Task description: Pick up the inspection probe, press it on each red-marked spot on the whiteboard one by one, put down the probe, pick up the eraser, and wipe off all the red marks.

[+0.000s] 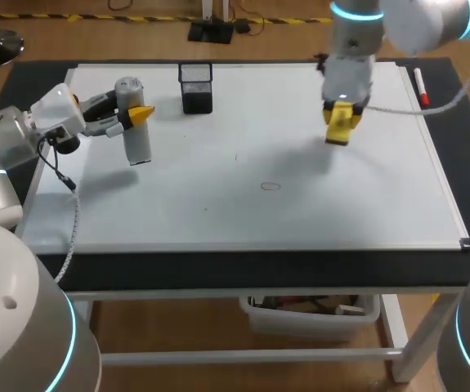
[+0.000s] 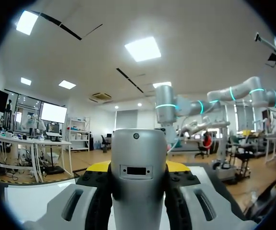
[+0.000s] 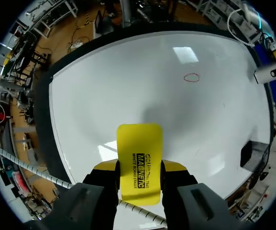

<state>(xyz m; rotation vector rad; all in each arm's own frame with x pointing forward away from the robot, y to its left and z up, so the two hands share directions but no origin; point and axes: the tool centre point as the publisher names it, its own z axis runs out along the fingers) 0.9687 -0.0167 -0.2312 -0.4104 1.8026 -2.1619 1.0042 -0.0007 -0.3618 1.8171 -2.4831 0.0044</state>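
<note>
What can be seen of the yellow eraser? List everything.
The eraser is a flat yellow block with rounded corners, plastic-looking, with black print on one face. The right gripper is shut on its long sides, one end sticking out ahead. It hangs over the whiteboard, apparently not touching it.

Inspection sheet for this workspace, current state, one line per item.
Surface: white whiteboard on a black table top, one red oval mark near its middle.
Job's things: grey cylindrical probe upright; yellow block eraser held over the board.
Clutter: black mesh pen holder; red-and-white marker pen at board's right edge.
Grippers: left gripper shut on the probe; right gripper shut on the eraser.
Cables: black cable hanging off left arm; white cable by right arm.
Surroundings: wooden floor, plastic box of items under the table; lab with desks and shelves.
</note>
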